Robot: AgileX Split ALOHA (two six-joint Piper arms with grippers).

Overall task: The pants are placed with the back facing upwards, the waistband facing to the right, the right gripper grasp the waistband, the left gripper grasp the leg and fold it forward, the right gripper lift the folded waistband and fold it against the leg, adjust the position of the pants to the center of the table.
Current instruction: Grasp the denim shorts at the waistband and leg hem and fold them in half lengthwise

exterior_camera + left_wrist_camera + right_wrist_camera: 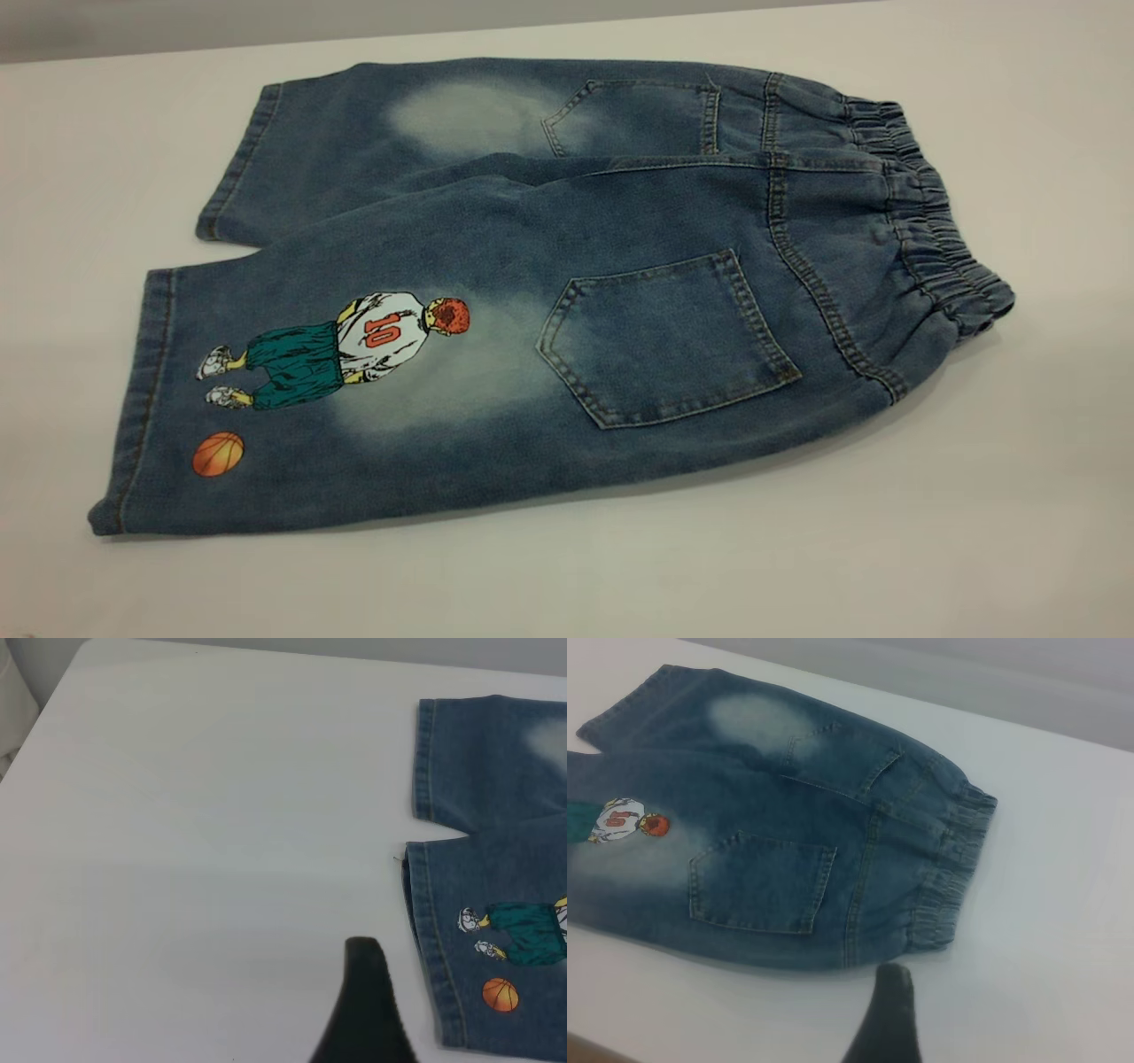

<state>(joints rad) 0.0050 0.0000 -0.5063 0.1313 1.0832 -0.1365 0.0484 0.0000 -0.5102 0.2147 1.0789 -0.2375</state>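
The pants [567, 292] lie flat on the table [1019, 496], back side up, with the two patch pockets showing. The gathered waistband [930, 221] is at the right end. The leg [354, 381] with the number-10 player and orange basketball is the nearer one, its hem at the left. No gripper shows in the exterior view. A black part of my left gripper [363, 1010] hovers over bare table just beside that leg's hem [425, 939]. A black part of my right gripper [888, 1019] hovers over bare table near the waistband [948, 877], apart from it.
The far plain leg [354, 133] lies beside the printed one, partly overlapped by it near the crotch. White tabletop surrounds the pants on all sides; the table's far edge [177, 49] meets a grey wall.
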